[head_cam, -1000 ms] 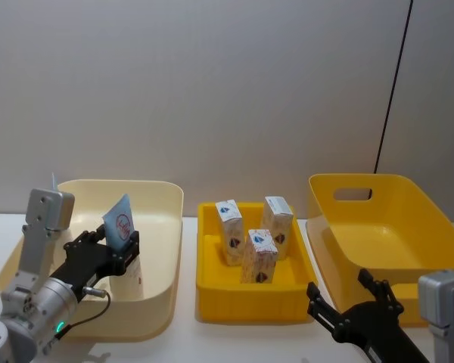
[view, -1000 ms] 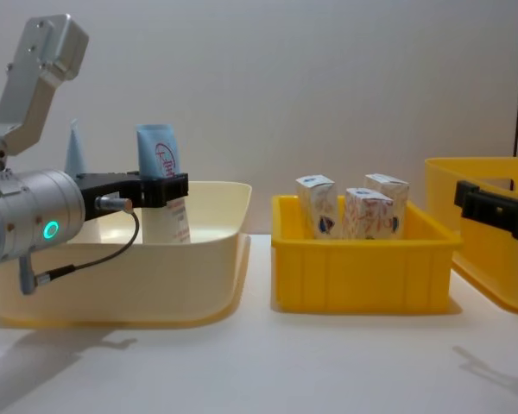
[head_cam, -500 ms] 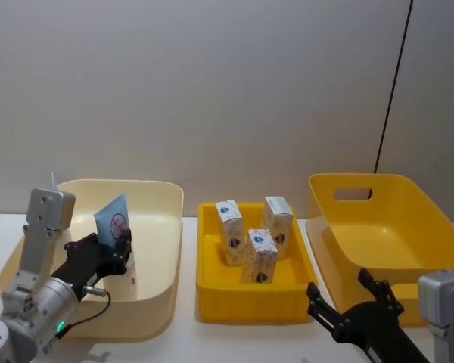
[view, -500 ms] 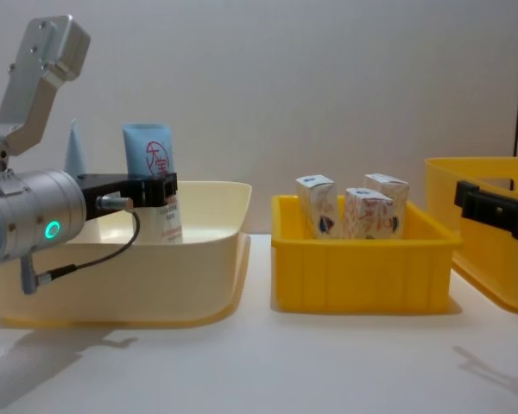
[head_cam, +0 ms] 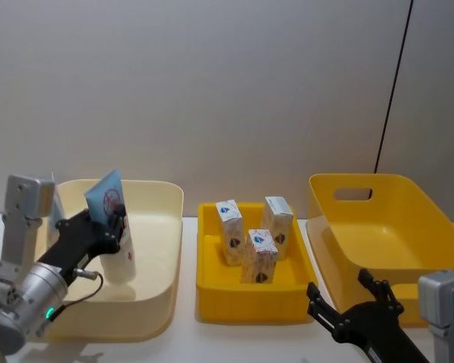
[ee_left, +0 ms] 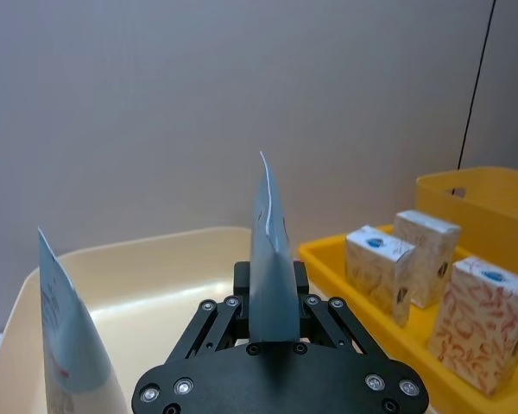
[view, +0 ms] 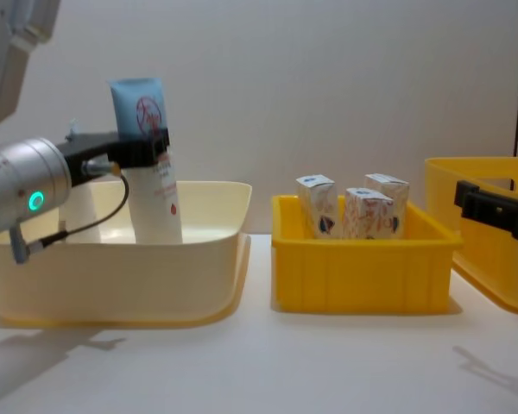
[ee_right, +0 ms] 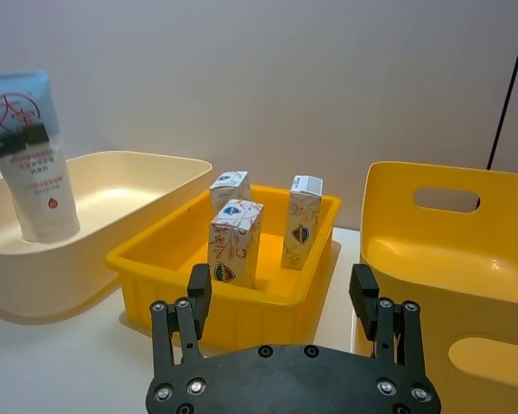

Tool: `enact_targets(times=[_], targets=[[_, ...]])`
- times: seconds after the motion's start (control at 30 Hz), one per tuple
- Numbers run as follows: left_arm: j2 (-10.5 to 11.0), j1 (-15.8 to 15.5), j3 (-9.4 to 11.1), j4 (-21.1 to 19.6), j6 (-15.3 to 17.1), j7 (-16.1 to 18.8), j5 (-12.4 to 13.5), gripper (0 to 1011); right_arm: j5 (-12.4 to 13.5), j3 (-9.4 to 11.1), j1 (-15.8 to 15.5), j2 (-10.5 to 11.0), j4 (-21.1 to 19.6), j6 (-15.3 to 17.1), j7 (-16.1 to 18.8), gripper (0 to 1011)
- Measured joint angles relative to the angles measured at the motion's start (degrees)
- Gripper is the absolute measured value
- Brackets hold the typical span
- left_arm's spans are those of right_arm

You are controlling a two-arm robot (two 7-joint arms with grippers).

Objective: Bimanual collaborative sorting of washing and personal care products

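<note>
Clamping a pale-blue squeeze tube (view: 158, 205) inside the cream bin (view: 112, 276), left tool (view: 147, 148) has a second tube (ee_left: 65, 336) at 9 o'clock, cartons (head_cam: 259, 253) at 3; right tool (ee_right: 281, 289) gapes wide.

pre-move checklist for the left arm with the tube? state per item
1. Grip: left gripper shut on the tube, on its upper half: ok.
2. Attitude: tube nearly upright, slight lean: ok.
3. Lower end above the cream bin rim: not ok, it sits below the rim line in the chest view.
4. Clearance: second tube stands apart from the held one: ok.
5. Other arm: right gripper open, low before the big yellow bin: ok.
6. Sorted items: three cartons upright in the small yellow bin: ok.
</note>
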Motion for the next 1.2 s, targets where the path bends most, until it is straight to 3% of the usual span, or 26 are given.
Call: enact_targets(times=[0.2, 0.5, 0.87, 1.2], targets=[[0.1, -0.4, -0.8, -0.8, -2.2, -3.0, -1.6, 246, 0.0, 0.0, 0.0, 0.0, 0.0, 0.0, 0.0, 1000], [-0.3, -1.1, -0.8, -1.5, -2.8, -7.6, -4.4, 246, 0.0, 0.0, 0.0, 0.0, 0.0, 0.0, 0.0, 1000], [-2.0, -2.8, 1.2, -0.8, -2.0, -13.4, -8.1, 246, 0.0, 0.0, 0.0, 0.0, 0.0, 0.0, 0.0, 1000], [-3.0, -3.8, 2.6, 0.3, -1.8, -16.4, -10.2, 246, 0.0, 0.0, 0.0, 0.0, 0.0, 0.0, 0.0, 1000]])
